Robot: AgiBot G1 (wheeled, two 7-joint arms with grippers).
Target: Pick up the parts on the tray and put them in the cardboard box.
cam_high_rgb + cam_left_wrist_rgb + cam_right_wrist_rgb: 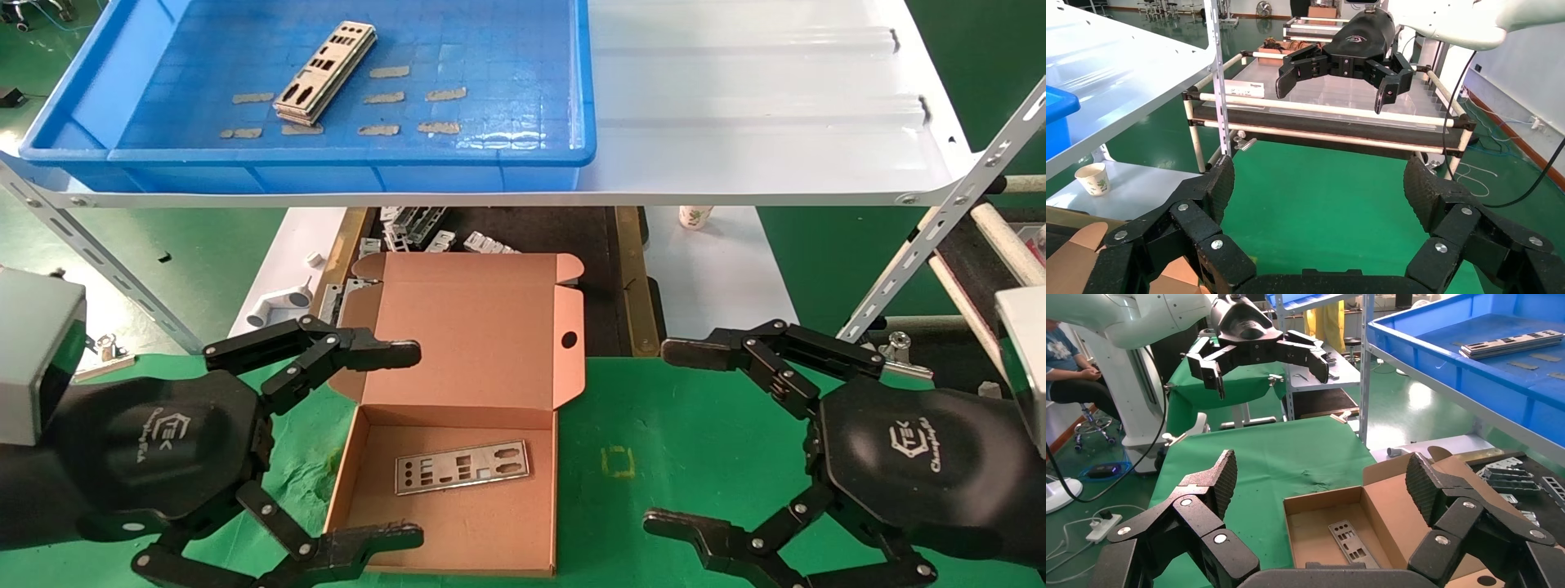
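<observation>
A stack of silver-grey punched plates [325,73] lies in the blue tray [523,155] on the white shelf; it also shows in the right wrist view [1511,344]. The open cardboard box [425,523] sits on the green cloth with one plate [462,466] flat inside; the right wrist view shows that plate [1350,539] in the box [1306,536] too. My left gripper [409,445] is open and empty, straddling the box's left side. My right gripper [666,437] is open and empty to the right of the box.
The white sheet-metal shelf [760,122] overhangs the back of the box. Grey metal brackets [425,233] lie in a dark bin behind the box. A paper cup [695,216] stands beyond. Tan tape strips [441,94] mark the tray floor. A slotted steel post [940,237] slants at right.
</observation>
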